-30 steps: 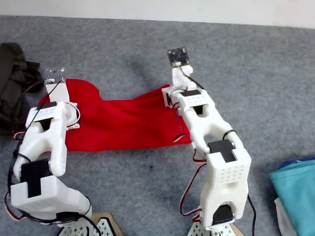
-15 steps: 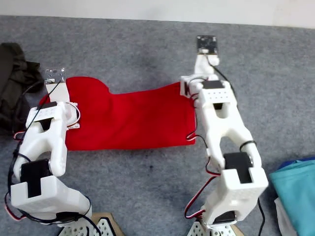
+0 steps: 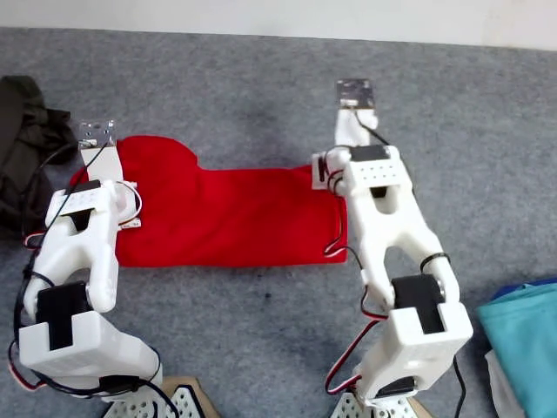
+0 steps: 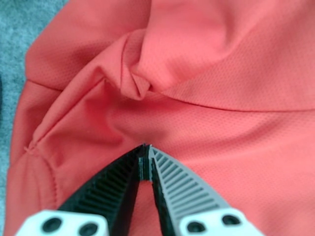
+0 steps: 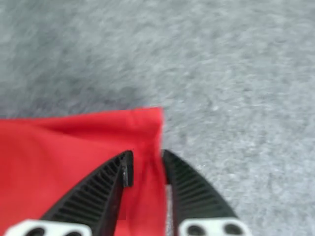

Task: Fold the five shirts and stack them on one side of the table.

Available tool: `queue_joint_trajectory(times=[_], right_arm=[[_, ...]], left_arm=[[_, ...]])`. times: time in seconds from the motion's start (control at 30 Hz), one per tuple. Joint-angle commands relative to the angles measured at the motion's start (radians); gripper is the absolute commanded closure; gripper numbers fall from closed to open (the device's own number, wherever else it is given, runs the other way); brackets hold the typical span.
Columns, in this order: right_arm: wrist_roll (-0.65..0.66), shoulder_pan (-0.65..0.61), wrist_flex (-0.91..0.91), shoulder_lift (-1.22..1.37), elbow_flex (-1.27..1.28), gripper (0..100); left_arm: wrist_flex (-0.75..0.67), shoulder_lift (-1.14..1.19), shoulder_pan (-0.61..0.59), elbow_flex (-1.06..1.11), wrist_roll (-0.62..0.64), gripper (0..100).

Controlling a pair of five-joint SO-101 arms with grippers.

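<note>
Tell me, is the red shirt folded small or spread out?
Spread out: the red shirt lies in a long band across the table, creased beside the left gripper.

Far strip: the grey carpet-like tabletop (image 3: 218,87) is lying open beyond the red mesh-fabric shirt (image 3: 235,218), across the full width.
Near strip: open grey surface is showing along the shirt's near hem, between the two arm bases.
Left edge: a dark crumpled heap of clothing (image 3: 19,148) is crowding the passage just beside the white plastic left arm (image 3: 78,252).
Right side: a folded teal cloth (image 3: 522,335) is occupying the near corner, close beside the white plastic right arm (image 3: 383,235); little open surface is lying between them.
Centre: both arms are overhanging the shirt's ends, leaving its middle reachable from above.
</note>
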Motion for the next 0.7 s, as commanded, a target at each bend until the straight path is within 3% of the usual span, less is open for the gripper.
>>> queue_joint_trajectory(times=[0.0, 0.27, 0.4, 0.67], right_arm=[[0.015, 0.004, -0.038, -0.094, 0.021, 84.2], [-0.052, 0.062, -0.036, -0.185, 0.07, 84.2], [-0.038, 0.025, -0.076, -0.193, 0.13, 84.2], [-0.012, 0.002, -0.165, -0.193, 0.194, 84.2]], left_arm=[[-0.014, -0.044, -0.015, -0.021, -0.006, 99], [-0.008, -0.056, -0.13, -0.024, 0.138, 99], [-0.006, -0.054, -0.143, -0.062, 0.19, 99], [0.224, -0.054, -0.143, -0.159, 0.192, 86]])
